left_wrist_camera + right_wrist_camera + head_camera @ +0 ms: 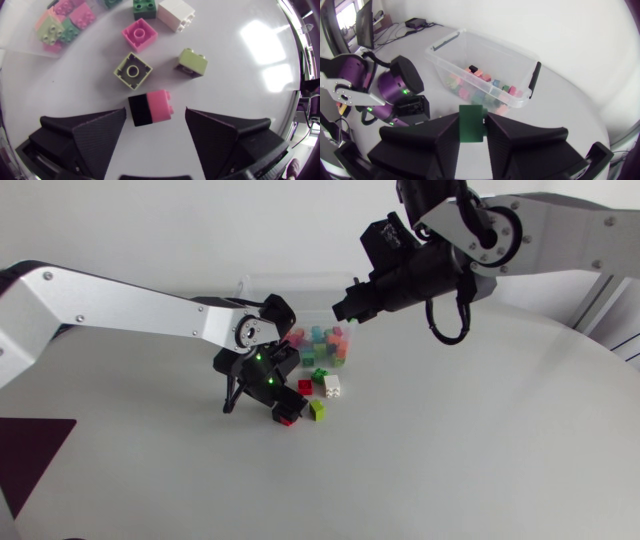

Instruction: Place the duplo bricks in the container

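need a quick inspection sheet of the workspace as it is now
surface: white table, no spills seen
job's things: clear container holding bricks; loose beside it, among others, red brick, green brick, white brick, lime brick
clutter: small black device and cables at the table's far end
pincers: left pincer open around a red-and-black brick; right pincer shut on a second green brick
cables: black cable looped at the right arm's wrist
surroundings: monitor in the background
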Controlling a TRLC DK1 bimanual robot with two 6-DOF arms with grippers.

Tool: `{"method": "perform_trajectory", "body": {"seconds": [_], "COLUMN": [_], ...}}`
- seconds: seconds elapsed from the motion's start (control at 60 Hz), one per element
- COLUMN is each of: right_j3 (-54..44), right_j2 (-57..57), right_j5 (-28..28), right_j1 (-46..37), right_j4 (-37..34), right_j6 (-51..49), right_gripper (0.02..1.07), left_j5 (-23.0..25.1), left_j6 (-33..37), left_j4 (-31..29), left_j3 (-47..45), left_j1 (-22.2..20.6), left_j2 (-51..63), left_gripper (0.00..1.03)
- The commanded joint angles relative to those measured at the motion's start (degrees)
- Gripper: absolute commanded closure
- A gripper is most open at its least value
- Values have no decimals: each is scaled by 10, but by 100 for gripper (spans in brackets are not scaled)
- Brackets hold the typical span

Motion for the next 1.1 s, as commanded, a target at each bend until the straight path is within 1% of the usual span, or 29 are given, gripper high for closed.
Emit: {"method": "perform_trajectory", "body": {"seconds": [0.0, 0.067, 0.083, 0.1, 0.15, 0.2, 0.267, 0.3, 0.367, 0.4, 0.45, 0.5, 0.517, 0.533, 0.7, 0.9, 1.083], "right_j3": [24, 33, 34, 37, 43, 46, 51, 50, 52, 52, 53, 56, 57, 59, 78, 103, 116], "right_j2": [-1, 8, 8, 11, 17, 21, 28, 29, 35, 38, 42, 49, 51, 55, 91, 129, 167], "right_j5": [-1, -1, -1, -1, -1, -1, -1, -1, -2, -4, -5, -6, -6, -6, -6, -6, -1], "right_j1": [-3, -4, -4, -4, -4, -4, -3, -3, -4, -6, -9, -13, -15, -16, -22, -21, -21], "right_j4": [-2, 1, 1, 4, 8, 11, 15, 21, 25, 28, 37, 47, 50, 53, 79, 113, 151], "right_j6": [14, 18, 19, 21, 22, 25, 28, 28, 28, 28, 29, 34, 34, 35, 47, 57, 59], "right_gripper": [77, 77, 77, 77, 77, 77, 77, 77, 77, 77, 77, 77, 77, 77, 77, 77, 77], "left_j5": [-7, -10, -10, -10, -10, -10, -10, -10, -10, -10, -10, -10, -10, -10, -10, -10, -10], "left_j6": [-20, -25, -25, -26, -28, -31, -33, -33, -32, -32, -33, -32, -32, -32, -23, -9, 1], "left_j4": [0, 1, 1, 2, 5, 9, 16, 20, 22, 22, 22, 21, 21, 21, 10, 0, -3], "left_j3": [18, 21, 22, 22, 22, 23, 24, 24, 26, 27, 26, 24, 24, 22, -8, -32, -49], "left_j1": [-6, -7, -7, -7, -7, -7, -5, -4, -3, -4, -4, -5, -5, -5, -4, 16, 24], "left_j2": [26, 34, 35, 36, 38, 45, 50, 51, 56, 59, 59, 59, 59, 56, 13, -54, -122], "left_gripper": [22, 23, 24, 26, 27, 32, 42, 44, 45, 50, 62, 78, 79, 83, 83, 83, 83]}}
